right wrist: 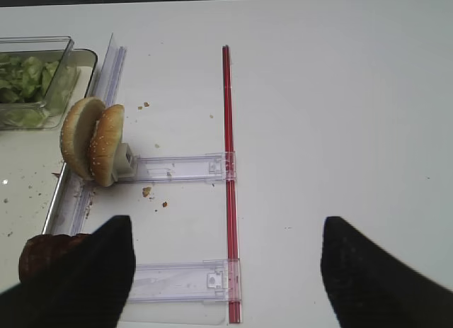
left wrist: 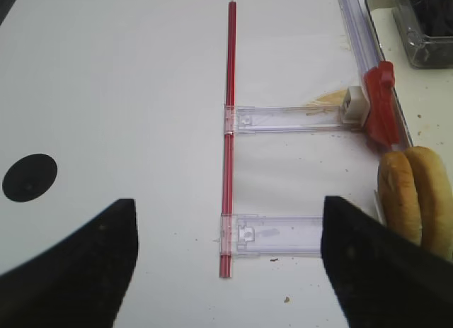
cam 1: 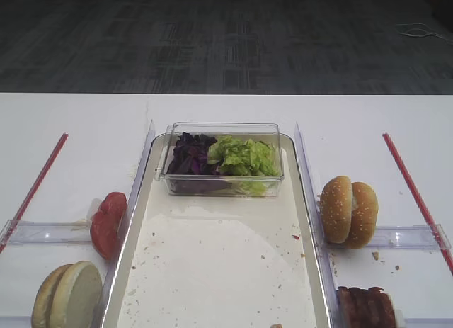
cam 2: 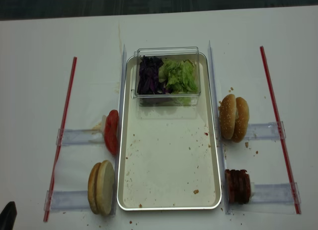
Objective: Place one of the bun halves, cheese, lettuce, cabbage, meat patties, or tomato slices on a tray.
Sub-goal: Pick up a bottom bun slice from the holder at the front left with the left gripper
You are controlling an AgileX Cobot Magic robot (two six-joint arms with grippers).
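The silver-rimmed tray (cam 1: 219, 257) (cam 2: 169, 165) lies mid-table, its floor holding only crumbs. Purple cabbage (cam 1: 191, 154) and green lettuce (cam 1: 244, 158) fill a clear box at its far end. Left of the tray stand red tomato slices (cam 1: 108, 222) (left wrist: 379, 105) and two pale bun halves (cam 1: 71, 296) (left wrist: 414, 193). Dark meat patties (cam 1: 364, 307) (right wrist: 42, 251) stand at the near right. No cheese shows. My left gripper (left wrist: 228, 271) hangs open over the bare table left of the bun halves. My right gripper (right wrist: 226, 271) is open too, right of the patties. Neither holds anything.
Two sesame buns (cam 1: 348, 211) (right wrist: 92, 140) stand on edge right of the tray. Red strips (cam 1: 35, 183) (cam 1: 414, 190) and clear plastic rails (left wrist: 297, 117) (right wrist: 180, 167) mark out both sides. The clear box (cam 2: 168, 73) sits inside the tray's far end.
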